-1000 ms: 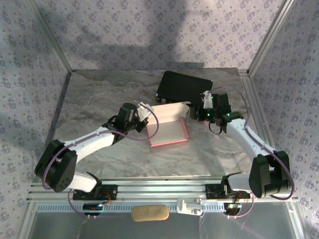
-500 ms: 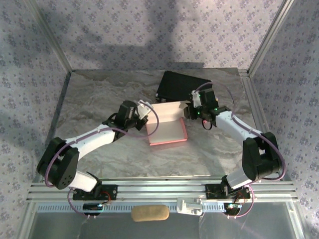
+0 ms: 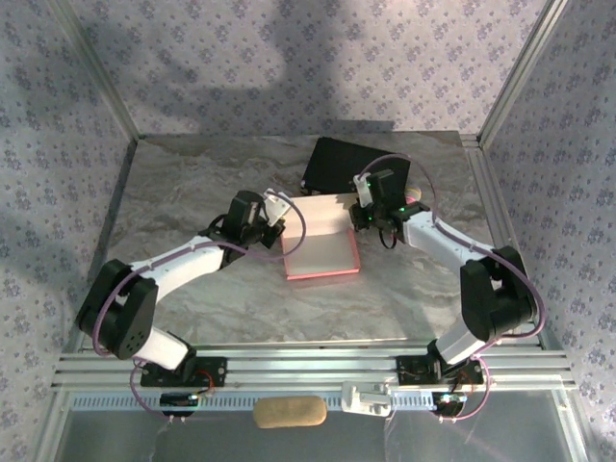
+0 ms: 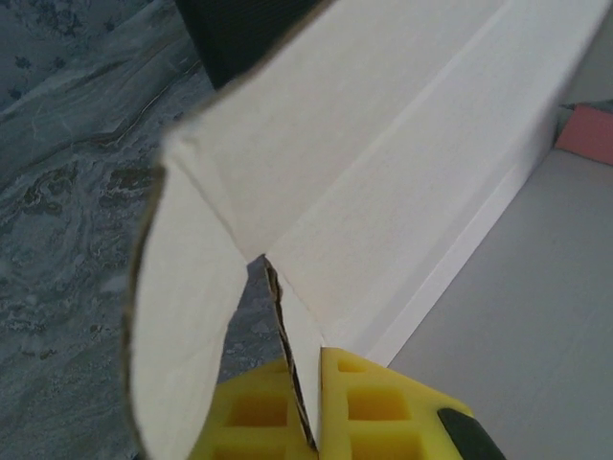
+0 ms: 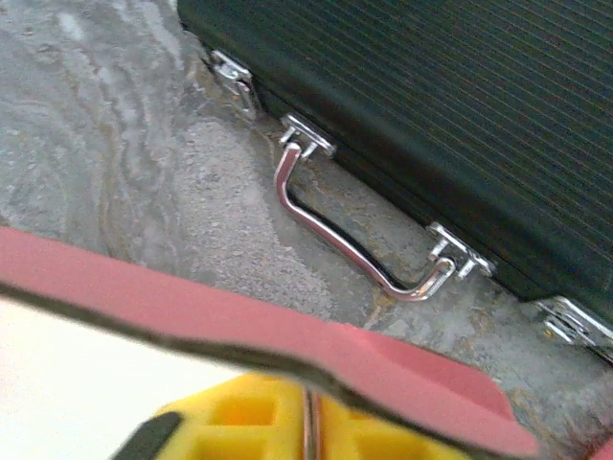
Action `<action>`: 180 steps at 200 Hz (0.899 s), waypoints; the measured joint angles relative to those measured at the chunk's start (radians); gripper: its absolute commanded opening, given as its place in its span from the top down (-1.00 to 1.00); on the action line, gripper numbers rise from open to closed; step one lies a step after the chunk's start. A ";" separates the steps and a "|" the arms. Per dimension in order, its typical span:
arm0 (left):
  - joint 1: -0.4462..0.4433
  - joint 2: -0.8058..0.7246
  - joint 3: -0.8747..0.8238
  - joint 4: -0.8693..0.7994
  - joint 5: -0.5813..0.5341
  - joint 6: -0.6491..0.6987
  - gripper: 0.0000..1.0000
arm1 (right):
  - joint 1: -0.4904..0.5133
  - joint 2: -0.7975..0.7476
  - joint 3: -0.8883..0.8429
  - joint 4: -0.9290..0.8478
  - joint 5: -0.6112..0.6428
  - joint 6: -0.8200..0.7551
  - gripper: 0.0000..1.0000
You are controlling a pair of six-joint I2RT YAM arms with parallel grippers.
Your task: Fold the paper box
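Note:
The paper box [image 3: 322, 252] lies mid-table, salmon-pink outside and pale inside, its back wall standing up. My left gripper [image 3: 280, 216] is at the box's left back corner. In the left wrist view its yellow pads [image 4: 369, 398] are shut on a thin side flap [image 4: 287, 335] beside the pale back wall [image 4: 383, 172]. My right gripper [image 3: 363, 214] is at the right back corner. Its pads [image 5: 239, 422] are shut, with a thin card edge between them and the pink flap [image 5: 239, 321] running across just above.
A black hard case [image 3: 351, 164] with a metal handle [image 5: 326, 225] and latches lies right behind the box, close to the right gripper. Patterned walls and frame posts ring the marble table [image 3: 192, 192]. A tan oblong [image 3: 289, 412] rests below the front rail.
The right arm has swung left from beside the case to the box's right back corner and its jaws have closed on the flap there. The left gripper kept its grip.

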 measured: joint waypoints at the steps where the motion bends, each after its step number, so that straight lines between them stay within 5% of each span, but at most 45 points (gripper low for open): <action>1: 0.000 0.000 0.001 0.000 0.000 -0.001 0.92 | 0.001 0.000 0.000 0.000 0.002 0.002 0.91; 46: 0.000 0.058 0.070 -0.008 -0.107 -0.174 0.98 | 0.093 0.000 -0.005 0.036 0.181 0.119 1.00; 101: -0.010 0.116 0.127 0.028 -0.193 -0.357 0.98 | 0.164 -0.012 -0.146 0.298 0.340 0.260 1.00; 180: -0.014 0.116 -0.086 0.342 -0.189 -0.412 0.96 | 0.257 -0.014 -0.353 0.647 0.481 0.248 1.00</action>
